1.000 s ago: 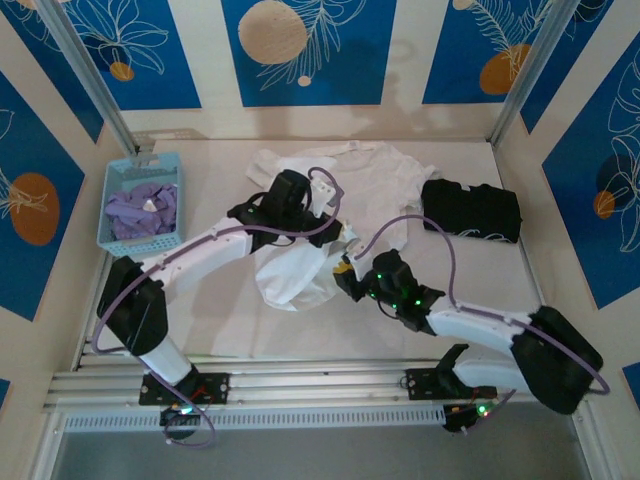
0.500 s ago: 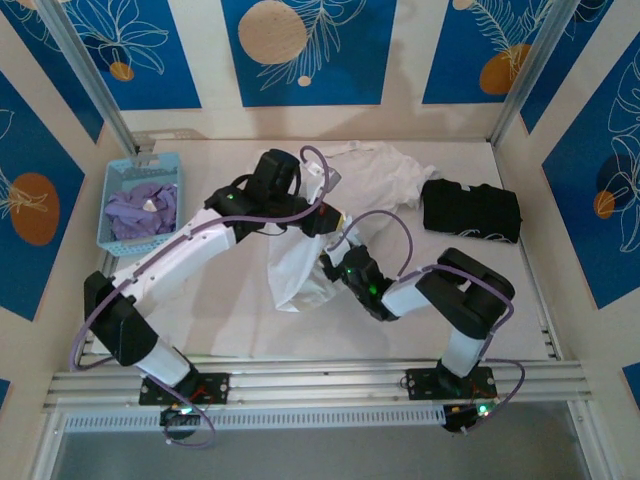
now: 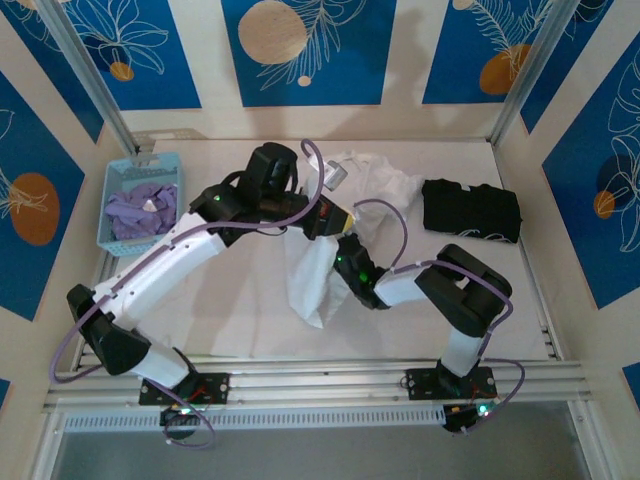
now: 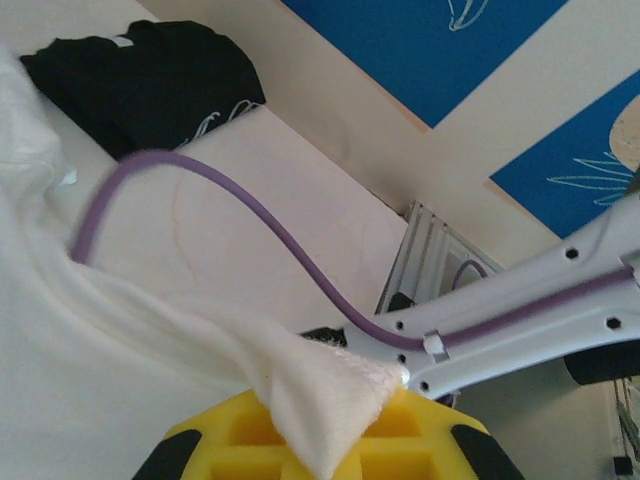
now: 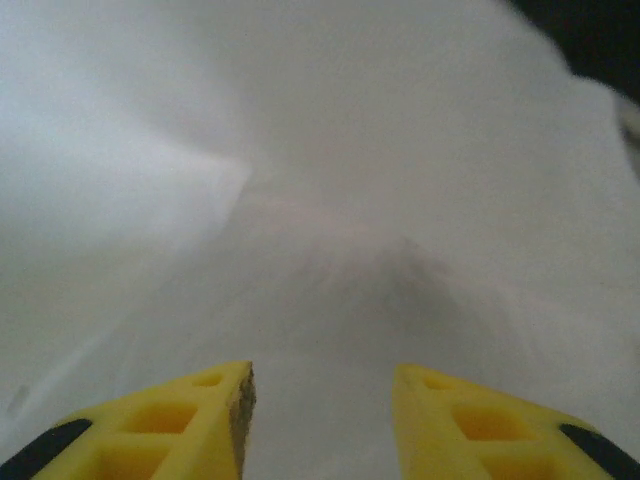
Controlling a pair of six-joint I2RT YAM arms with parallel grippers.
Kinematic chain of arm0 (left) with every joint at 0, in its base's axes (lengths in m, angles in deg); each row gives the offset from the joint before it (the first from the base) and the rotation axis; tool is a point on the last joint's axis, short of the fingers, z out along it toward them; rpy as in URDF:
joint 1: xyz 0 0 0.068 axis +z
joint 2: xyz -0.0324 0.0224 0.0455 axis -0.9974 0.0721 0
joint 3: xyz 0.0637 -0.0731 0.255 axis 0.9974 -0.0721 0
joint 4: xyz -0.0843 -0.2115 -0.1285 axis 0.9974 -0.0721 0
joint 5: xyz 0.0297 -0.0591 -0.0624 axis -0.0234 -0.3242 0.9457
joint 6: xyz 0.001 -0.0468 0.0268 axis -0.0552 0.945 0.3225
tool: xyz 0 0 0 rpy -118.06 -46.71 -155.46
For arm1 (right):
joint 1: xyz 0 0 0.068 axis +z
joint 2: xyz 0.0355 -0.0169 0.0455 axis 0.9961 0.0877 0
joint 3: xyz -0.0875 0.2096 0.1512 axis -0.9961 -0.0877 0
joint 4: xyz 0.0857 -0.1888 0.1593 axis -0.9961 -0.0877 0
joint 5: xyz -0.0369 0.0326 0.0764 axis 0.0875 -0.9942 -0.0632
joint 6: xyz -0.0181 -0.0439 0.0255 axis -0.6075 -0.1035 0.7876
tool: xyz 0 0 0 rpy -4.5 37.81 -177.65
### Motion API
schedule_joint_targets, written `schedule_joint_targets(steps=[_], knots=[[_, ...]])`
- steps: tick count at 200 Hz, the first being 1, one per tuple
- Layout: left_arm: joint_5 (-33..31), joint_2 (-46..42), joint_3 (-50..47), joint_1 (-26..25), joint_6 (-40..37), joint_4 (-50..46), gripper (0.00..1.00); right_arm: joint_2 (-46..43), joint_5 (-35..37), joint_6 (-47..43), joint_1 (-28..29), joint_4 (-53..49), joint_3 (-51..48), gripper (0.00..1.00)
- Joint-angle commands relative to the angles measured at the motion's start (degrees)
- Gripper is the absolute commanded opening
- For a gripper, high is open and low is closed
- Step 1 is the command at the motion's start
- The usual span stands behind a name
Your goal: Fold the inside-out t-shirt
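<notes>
The white inside-out t-shirt (image 3: pixel 310 275) is lifted at mid-table, with a long fold hanging down toward the near side and the rest bunched behind (image 3: pixel 375 180). My left gripper (image 3: pixel 338 218) is shut on a corner of the t-shirt (image 4: pixel 320 390), which drapes over its yellow fingers (image 4: pixel 420 440). My right gripper (image 3: pixel 340 258) sits right under the left one, against the hanging fold. In the right wrist view its yellow fingers (image 5: pixel 220 420) stand apart, the gripper (image 5: pixel 322 400) open, and the t-shirt (image 5: pixel 330 200) lies blurred just ahead with no cloth pinched.
A blue basket (image 3: pixel 118 205) holding a lavender garment (image 3: pixel 143 210) stands at the far left. A folded black garment (image 3: pixel 470 210) lies at the right, also in the left wrist view (image 4: pixel 150 80). The right arm's elbow (image 3: pixel 470 290) is folded up beside the shirt.
My left gripper has carried the shirt corner right and higher, drawing the cloth into a long hanging fold. My right gripper's fingers have spread apart and its arm has folded in closer.
</notes>
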Motion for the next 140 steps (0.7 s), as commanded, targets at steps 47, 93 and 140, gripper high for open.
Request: schedule_joint_targets(steps=[47,93,140], knots=[[3.0,-5.7,2.8,-1.0,-0.3,2.8,0.00,1.1,-0.5,6.5,-4.6,-15.4,7.3,0.51],[3.2,-3.0,8.0,-1.8,-0.9,2.1,0.00,5.3,0.1,7.8,-4.9,-27.1,16.2,0.64],[-0.2,0.4,17.1,-2.3,-3.0,-0.5,0.00,10.1,0.6,10.5,-4.5,-37.2,23.0,0.74]])
